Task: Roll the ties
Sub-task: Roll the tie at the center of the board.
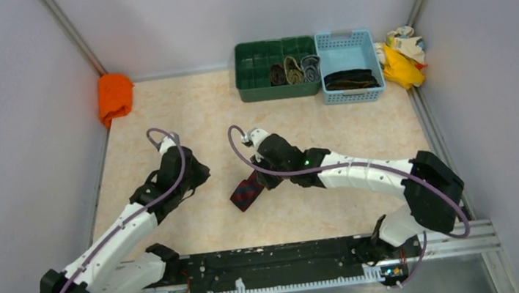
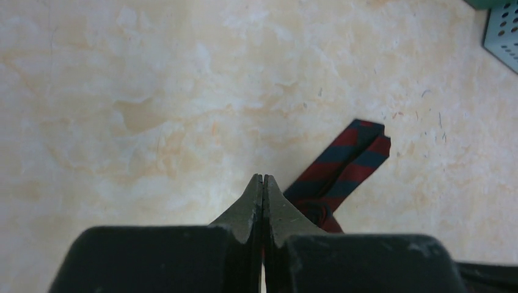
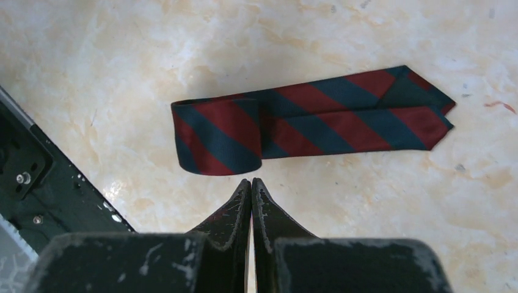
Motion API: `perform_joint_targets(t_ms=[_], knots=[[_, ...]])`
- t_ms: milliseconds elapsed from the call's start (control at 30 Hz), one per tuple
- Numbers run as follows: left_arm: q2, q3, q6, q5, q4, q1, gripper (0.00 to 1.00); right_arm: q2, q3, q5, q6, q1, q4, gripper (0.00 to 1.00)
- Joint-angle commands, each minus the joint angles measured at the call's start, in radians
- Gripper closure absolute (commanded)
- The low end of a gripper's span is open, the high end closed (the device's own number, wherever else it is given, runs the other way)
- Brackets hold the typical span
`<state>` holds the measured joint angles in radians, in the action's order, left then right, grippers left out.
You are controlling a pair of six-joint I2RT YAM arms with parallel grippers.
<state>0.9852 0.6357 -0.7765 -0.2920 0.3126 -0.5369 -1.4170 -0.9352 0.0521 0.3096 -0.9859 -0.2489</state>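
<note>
While both grippers are closed and empty, the dark red and navy tie (image 3: 317, 119) is found lying flat on the table (image 3: 122, 49), between the two arms and just ahead of the right gripper (image 3: 251, 182). The tie is laid in layers, with a turned-over flap (image 3: 217, 137) at one end and its pointed end at the other. The right gripper's fingers are pressed tip to tip, and nothing is held between them. The left gripper (image 2: 262, 178) is closed in the same way. The tie passes close beside it, but contact cannot be confirmed from the wrist view.

Three rolled ties (image 1: 296, 71) are stored in the green tray (image 1: 255, 73) at the far edge. Dark ties (image 1: 351, 79) (apparently unrolled) are kept in the blue basket (image 1: 346, 37) beside it.

The step in hand is judged to be the start of the roll on this tie, since only the first turn appears to be formed. For the next move, one gripper is to be opened and closed on the flap. The flap is then to be turned over along the strip while the free length is pinned by the other gripper.
</note>
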Motion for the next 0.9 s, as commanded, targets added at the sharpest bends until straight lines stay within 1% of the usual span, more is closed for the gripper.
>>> perform_joint_targets(t_ms=[0, 67, 167, 300, 500, 667, 867], knots=[[-0.113, -0.022, -0.104, -0.054, 0.224, -0.043, 1.00, -0.078, -0.073, -0.112, -0.058, -0.014, 0.022, 1.00], [-0.143, -0.031, -0.120, -0.038, 0.258, -0.047, 1.00, -0.110, -0.093, -0.134, -0.061, -0.020, 0.025, 1.00], [-0.131, -0.055, -0.128, -0.005, 0.258, -0.053, 1.00, -0.146, -0.119, -0.165, -0.065, -0.026, 0.026, 1.00], [-0.084, -0.100, -0.133, 0.044, 0.205, -0.062, 1.00, -0.178, -0.137, -0.208, -0.063, -0.028, 0.034, 1.00], [-0.027, -0.135, -0.121, 0.070, 0.134, -0.069, 1.00, -0.244, -0.178, -0.206, -0.064, -0.029, 0.025, 1.00], [0.003, -0.158, -0.118, 0.115, 0.082, -0.078, 1.00, -0.278, -0.192, -0.121, -0.053, -0.015, 0.008, 1.00], [0.041, -0.160, -0.115, 0.147, 0.023, -0.101, 1.00, -0.297, -0.201, -0.088, -0.052, 0.041, 0.006, 1.00]])
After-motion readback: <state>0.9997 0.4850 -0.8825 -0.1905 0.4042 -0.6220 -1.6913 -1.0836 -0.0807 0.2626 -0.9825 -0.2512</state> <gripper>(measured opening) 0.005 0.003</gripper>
